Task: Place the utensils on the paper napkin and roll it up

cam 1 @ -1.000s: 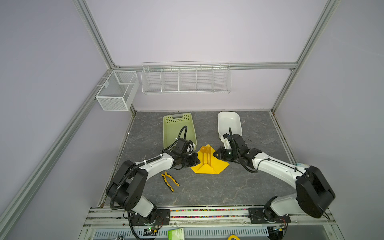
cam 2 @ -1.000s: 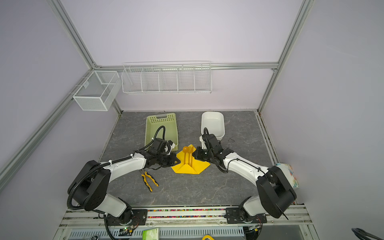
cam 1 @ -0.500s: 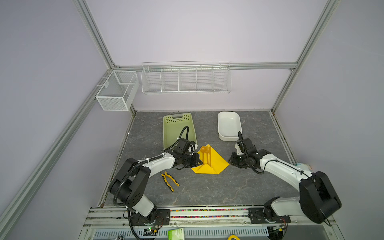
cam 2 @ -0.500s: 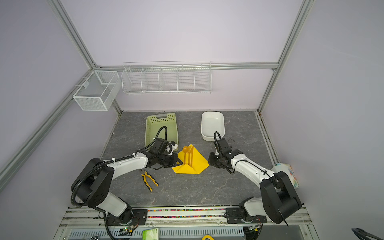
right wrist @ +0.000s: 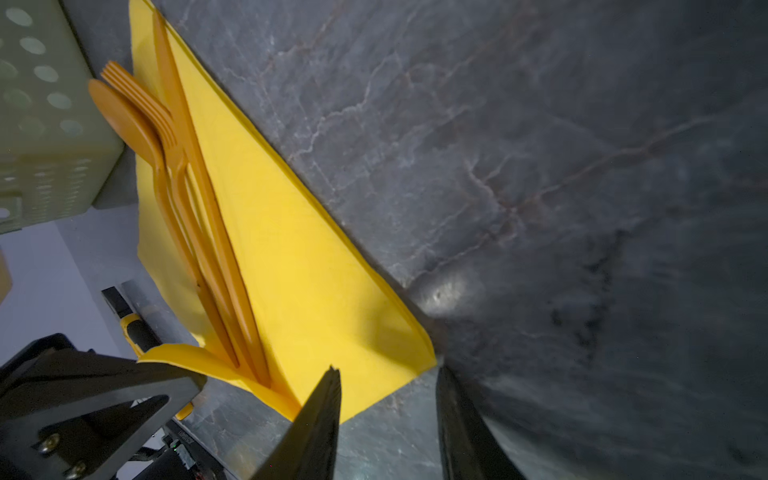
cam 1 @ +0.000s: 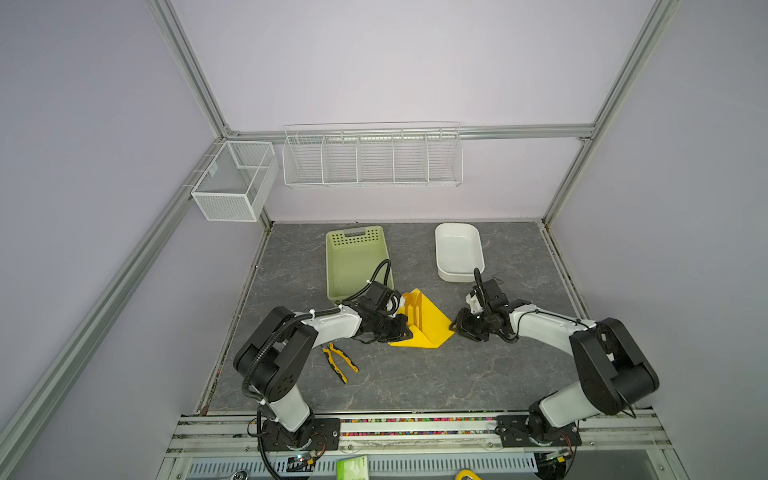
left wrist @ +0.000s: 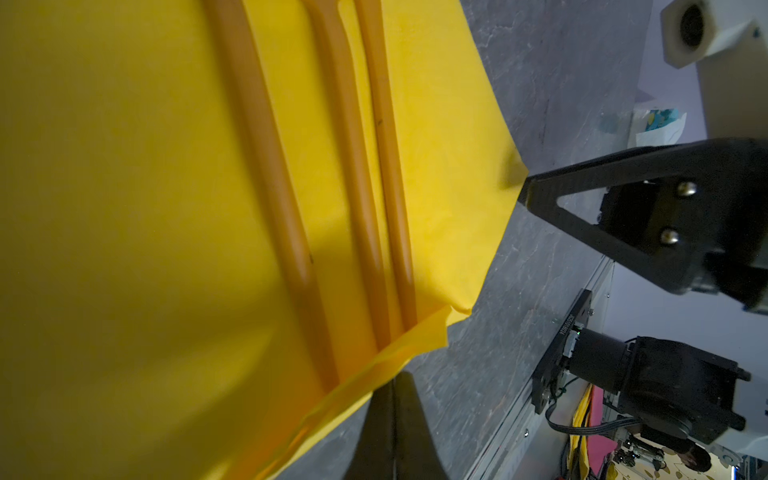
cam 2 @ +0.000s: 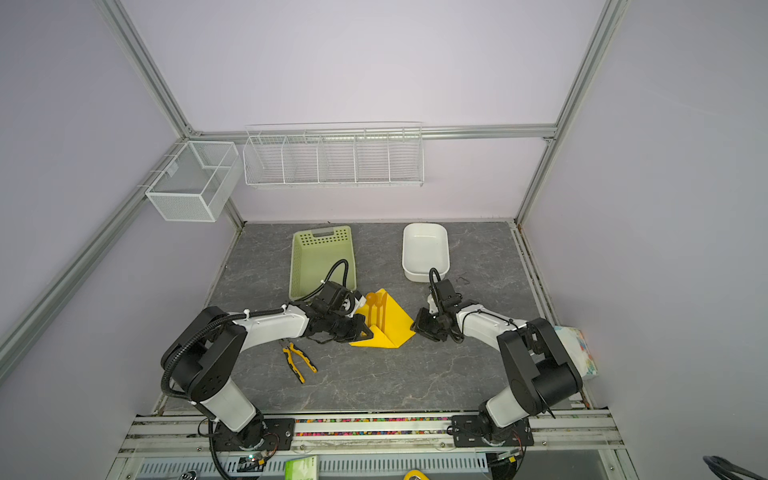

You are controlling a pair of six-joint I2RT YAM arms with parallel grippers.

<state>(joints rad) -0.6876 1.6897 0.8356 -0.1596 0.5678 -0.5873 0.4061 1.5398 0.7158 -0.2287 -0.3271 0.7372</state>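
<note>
The yellow paper napkin lies on the grey table between both arms. Three orange utensils lie side by side on it, a spoon, a fork and a knife. The napkin's near corner is folded up over their handle ends. My left gripper is shut on that folded flap. My right gripper is open at the napkin's right corner, one finger over the paper, the other beside the corner. Nothing is between them but the corner tip.
A pale green basket stands just behind the napkin, a white tub at the back right. Yellow-and-black pliers lie in front of the left arm. Wire racks hang on the back wall. A tissue pack sits at the right edge.
My right gripper moved right from above the napkin to its right corner and opened. The near corner of the napkin stayed folded up. The left gripper stayed shut at the fold.
</note>
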